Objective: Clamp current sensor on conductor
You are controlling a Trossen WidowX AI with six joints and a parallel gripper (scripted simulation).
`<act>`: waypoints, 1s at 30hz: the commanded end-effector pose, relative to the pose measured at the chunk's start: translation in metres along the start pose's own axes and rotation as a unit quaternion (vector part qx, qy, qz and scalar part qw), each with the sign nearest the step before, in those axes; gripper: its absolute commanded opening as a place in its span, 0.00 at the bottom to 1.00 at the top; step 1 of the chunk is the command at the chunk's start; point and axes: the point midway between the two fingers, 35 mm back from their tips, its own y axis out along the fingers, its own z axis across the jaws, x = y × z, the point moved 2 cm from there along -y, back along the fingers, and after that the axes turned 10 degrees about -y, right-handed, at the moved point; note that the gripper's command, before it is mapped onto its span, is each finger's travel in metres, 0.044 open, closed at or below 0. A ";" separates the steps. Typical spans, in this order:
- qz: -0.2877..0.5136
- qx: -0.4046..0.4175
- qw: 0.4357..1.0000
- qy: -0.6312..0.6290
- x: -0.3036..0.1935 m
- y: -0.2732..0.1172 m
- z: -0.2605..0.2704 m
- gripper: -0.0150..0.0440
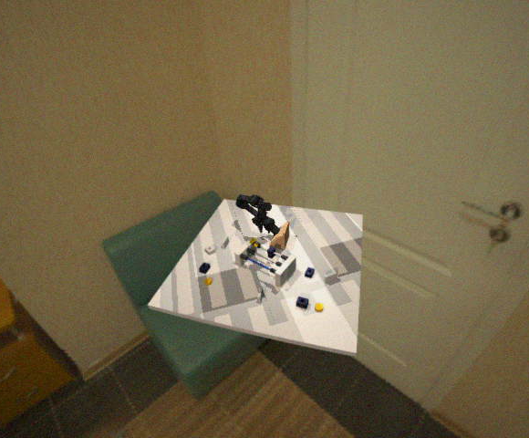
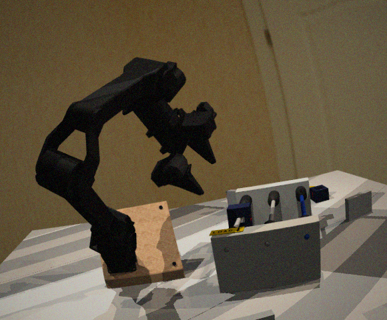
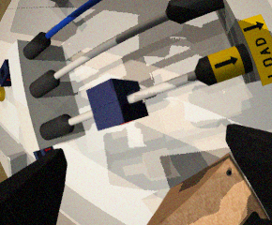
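Note:
The dark blue sensor (image 1: 271,252) (image 2: 238,211) (image 3: 110,103) sits around the white LOAD conductor (image 2: 237,222) (image 3: 173,83), between the rack's two walls. Its body looks closed, with the conductor coming out of both sides; whether it is latched cannot be told. Its arrow is not visible. The yellow LOAD marker (image 1: 255,243) (image 2: 221,232) (image 3: 264,52) is on one wall, its arrow pointing outward, away from the sensor. My gripper (image 2: 208,177) (image 3: 147,145) is wide open and empty, above and beside the sensor on the wooden board's side, touching nothing.
The rack (image 1: 285,271) (image 2: 266,261) also holds a middle white conductor (image 2: 271,210) (image 3: 89,53) and a blue conductor (image 2: 303,207) (image 3: 72,18). A wooden board (image 2: 149,234) (image 3: 206,197) stands by the arm's base. Dark blue blocks (image 1: 302,302), yellow discs (image 1: 318,307) and grey plates (image 2: 358,205) stand around.

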 end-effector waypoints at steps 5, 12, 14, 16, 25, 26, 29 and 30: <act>-0.096 0.110 0.900 -0.412 -0.022 -0.010 -0.044 1.00; -0.145 0.118 0.825 -0.533 -0.030 -0.009 -0.053 1.00; -0.156 0.115 0.800 -0.568 -0.031 -0.009 -0.055 1.00; -0.160 0.114 0.792 -0.578 -0.032 -0.008 -0.055 1.00; -0.160 0.114 0.792 -0.578 -0.032 -0.008 -0.055 1.00; -0.160 0.114 0.792 -0.578 -0.032 -0.008 -0.055 1.00; -0.136 0.110 0.831 -0.528 -0.027 -0.010 -0.052 1.00; -0.136 0.110 0.831 -0.528 -0.027 -0.010 -0.052 1.00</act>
